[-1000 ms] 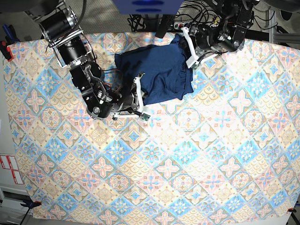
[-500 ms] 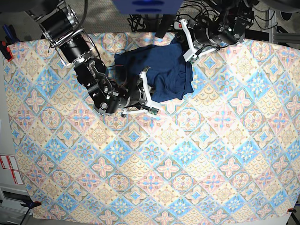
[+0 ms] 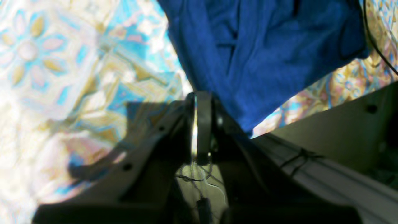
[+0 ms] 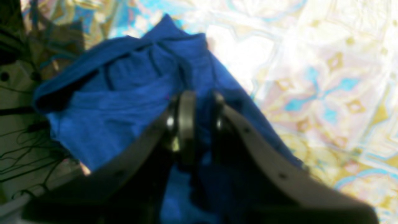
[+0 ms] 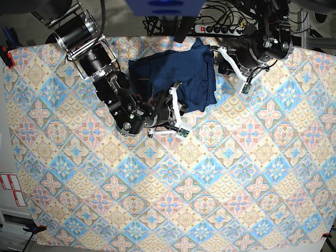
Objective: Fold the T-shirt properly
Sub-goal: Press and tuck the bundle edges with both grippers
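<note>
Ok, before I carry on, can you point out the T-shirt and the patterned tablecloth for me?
Navy T-shirt (image 5: 164,65): base view, on the upper middle of its bunched fabric.
Pastel patterned tablecloth (image 5: 220,194): base view, on a bare stretch of its tile print below the shirt.

The black and white left gripper (image 3: 202,95) is pointing down and forward, its jaws being closed. The black and white right gripper (image 4: 201,95) is reaching inward, its two fingertips standing a little apart.

The T-shirt (image 5: 168,73) is plain navy; the tablecloth (image 5: 220,173) (pretty, really) pastel-tiled.
</note>
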